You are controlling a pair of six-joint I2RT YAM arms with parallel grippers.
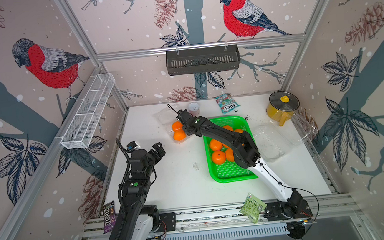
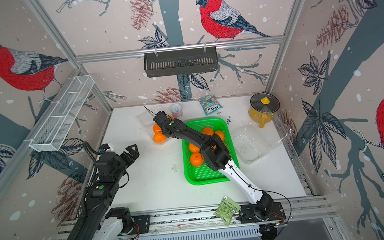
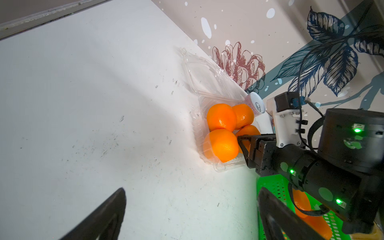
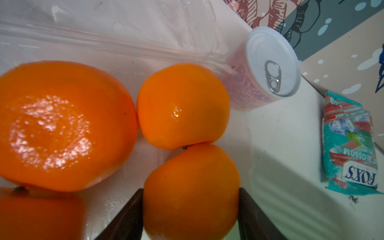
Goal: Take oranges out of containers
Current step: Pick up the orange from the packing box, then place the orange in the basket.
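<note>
Reaching right gripper [image 4: 191, 188]: my fingers clamp one small round bright-orange fruit [image 4: 192, 178] — beside green plastic tray [image 1: 233, 179].
Left gripper [image 3: 192, 190]: fingers apart.

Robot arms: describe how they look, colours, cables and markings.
The left arm and right arm have white base links, black upper links and green round marks. A ribbed black hose follows the left; a thin black cable the right. Fingers are black.

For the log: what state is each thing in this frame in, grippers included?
far container: open, four oranges inside
second container: open, empty
yellow pot: lid on
can: upright, unopened
green tray: several oranges inside
left gripper: open, empty
right gripper: closed on one orange in far container
</note>
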